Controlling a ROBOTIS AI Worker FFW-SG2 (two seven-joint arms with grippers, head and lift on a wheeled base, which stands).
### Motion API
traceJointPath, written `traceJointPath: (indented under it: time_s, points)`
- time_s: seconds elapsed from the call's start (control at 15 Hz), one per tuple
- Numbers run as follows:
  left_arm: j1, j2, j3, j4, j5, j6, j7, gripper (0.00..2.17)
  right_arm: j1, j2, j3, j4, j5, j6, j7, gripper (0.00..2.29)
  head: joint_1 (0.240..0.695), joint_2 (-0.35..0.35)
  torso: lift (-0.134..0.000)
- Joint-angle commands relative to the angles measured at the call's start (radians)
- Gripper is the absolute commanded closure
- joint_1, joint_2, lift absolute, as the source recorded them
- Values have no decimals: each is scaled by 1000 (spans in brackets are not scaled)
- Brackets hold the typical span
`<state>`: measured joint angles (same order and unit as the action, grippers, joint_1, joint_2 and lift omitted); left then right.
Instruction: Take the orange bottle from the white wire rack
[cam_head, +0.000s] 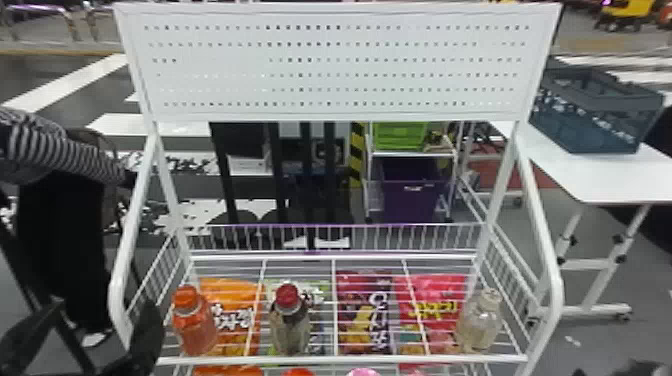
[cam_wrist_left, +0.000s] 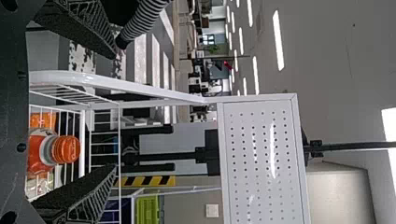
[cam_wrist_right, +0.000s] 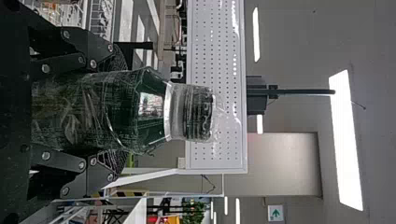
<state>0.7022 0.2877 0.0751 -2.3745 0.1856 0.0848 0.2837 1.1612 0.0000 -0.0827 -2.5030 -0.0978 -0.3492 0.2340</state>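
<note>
In the head view, the orange bottle (cam_head: 194, 326) stands upright at the front left of the white wire rack (cam_head: 345, 359). My left gripper (cam_head: 102, 311) is open just left of it, around the rack's left side rail. In the left wrist view the orange-capped bottle (cam_wrist_left: 44, 151) shows beyond the open left gripper (cam_wrist_left: 114, 112), on the side of one finger, with no visible grip on it. A dark part of my right gripper (cam_head: 642, 369) shows at the bottom right corner. In the right wrist view, the right gripper (cam_wrist_right: 120, 109) is shut on a clear capped bottle (cam_wrist_right: 140, 112).
A red-capped bottle (cam_head: 290, 322) and a clear bottle (cam_head: 481, 322) stand farther right on the rack, in front of snack bags (cam_head: 365, 315). The rack's curved left rail (cam_head: 120, 280) rises beside the left gripper. A perforated panel (cam_head: 340, 65) tops the rack.
</note>
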Motion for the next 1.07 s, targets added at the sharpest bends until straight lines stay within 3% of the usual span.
traceJointPath:
  time_s: [0.0, 0.67, 1.0]
  points:
    - [-1, 1, 0, -2, 0, 0, 0, 39, -2, 1, 0, -14, 0, 60, 1, 950, 499, 0, 0]
    - [28, -5, -8, -3, -8, -27, 3, 43, -3, 1, -5, -19, 0, 69, -1, 947, 499, 0, 0]
    - [10, -8, -207, 245, -71, -331, 71, 39, -11, 1, -3, -14, 0, 69, -1, 947, 499, 0, 0]
